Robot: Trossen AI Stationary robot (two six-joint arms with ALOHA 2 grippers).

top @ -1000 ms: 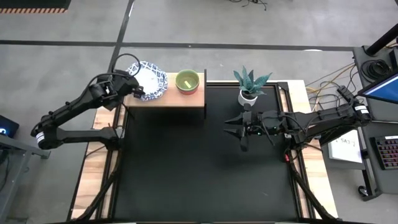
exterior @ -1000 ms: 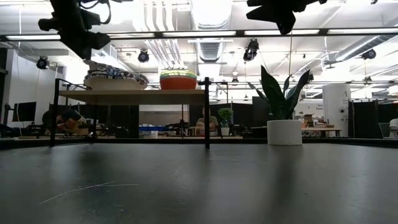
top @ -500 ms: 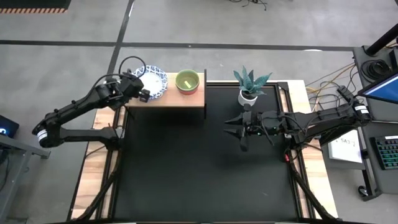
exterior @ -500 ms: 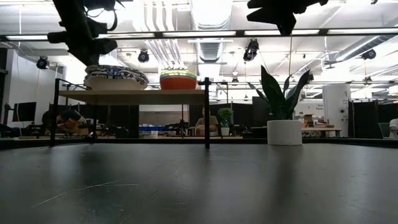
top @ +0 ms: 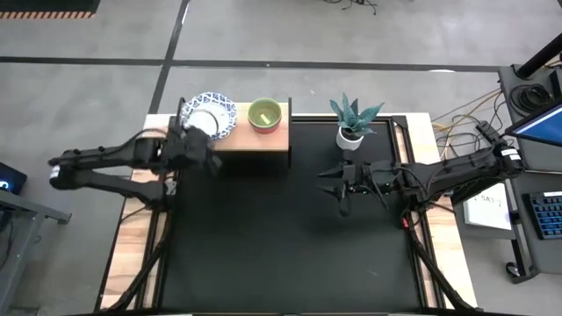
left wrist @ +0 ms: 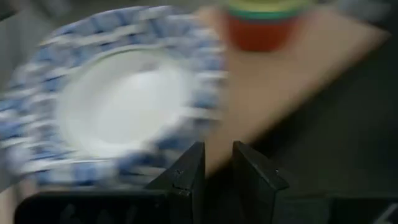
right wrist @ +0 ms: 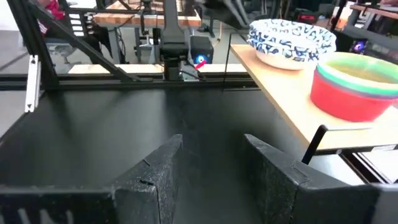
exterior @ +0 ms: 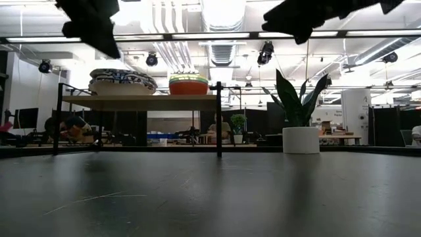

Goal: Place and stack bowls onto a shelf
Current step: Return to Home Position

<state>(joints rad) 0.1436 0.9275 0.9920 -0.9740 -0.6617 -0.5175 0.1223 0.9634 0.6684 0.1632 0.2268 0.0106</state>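
White bowls with blue patterned rims (top: 211, 114) (exterior: 122, 80) (left wrist: 124, 106) sit stacked on the left end of the wooden shelf (top: 255, 142) (exterior: 151, 102). Beside them the plain bowls (top: 265, 114) (right wrist: 354, 84) are nested, yellow-green on top and red at the bottom; the purple one's rim shows between. My left gripper (top: 209, 160) (left wrist: 217, 155) hangs just off the shelf's near edge, in front of the blue-rimmed stack, open by a narrow gap and touching nothing. My right gripper (top: 334, 189) (right wrist: 211, 149) waits open above the table near the plant.
A small white pot with a green plant (top: 351, 118) (exterior: 299, 125) stands at the table's far edge, right of the shelf. The black tabletop (top: 290, 246) stretches toward the near edge. Wooden side strips and cables flank the table.
My left gripper has drawn back from the rim of the blue-rimmed bowls toward the table's near edge, and its arm has swung down toward the left side. The bowl stack stays on the shelf.
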